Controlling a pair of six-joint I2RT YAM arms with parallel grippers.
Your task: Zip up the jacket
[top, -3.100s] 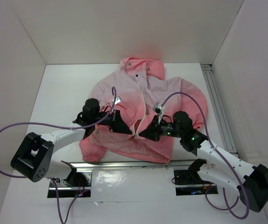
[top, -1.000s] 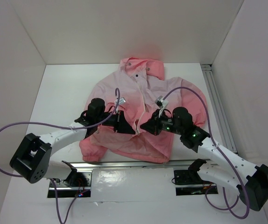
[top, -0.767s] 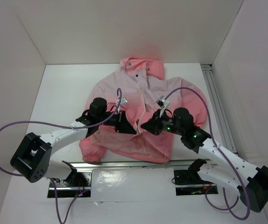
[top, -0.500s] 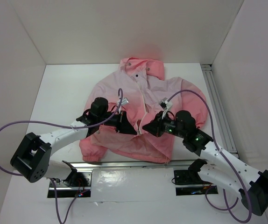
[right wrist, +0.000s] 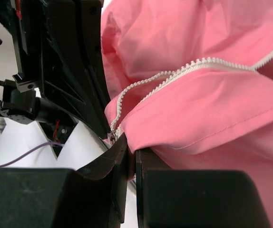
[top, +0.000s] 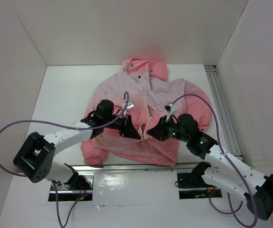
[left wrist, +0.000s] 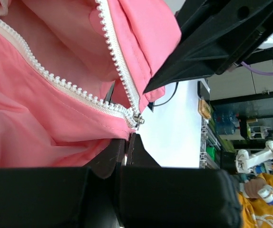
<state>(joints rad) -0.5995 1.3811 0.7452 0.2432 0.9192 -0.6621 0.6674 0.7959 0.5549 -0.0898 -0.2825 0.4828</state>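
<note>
Top external, left pincer (top: 138, 136), right pincer (top: 150, 135) pinching jacket (top: 174, 94) hem

The left arm (top: 63, 137) and right arm (top: 229, 164) are white tubular links joined by chunky black motor housings. A purple left cable (top: 36, 122) and a purple right cable (top: 190, 95) loop off them. The left end effector (top: 137, 135) and right end effector (top: 151, 134) are matte black wedges. Small green lights (top: 197, 140) glow on the right arm.

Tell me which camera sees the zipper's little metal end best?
The left wrist view: the metal end looks sharp and close where the jacket's white teeth meet. The right wrist view only glimpses it; from above it's too small.
</note>
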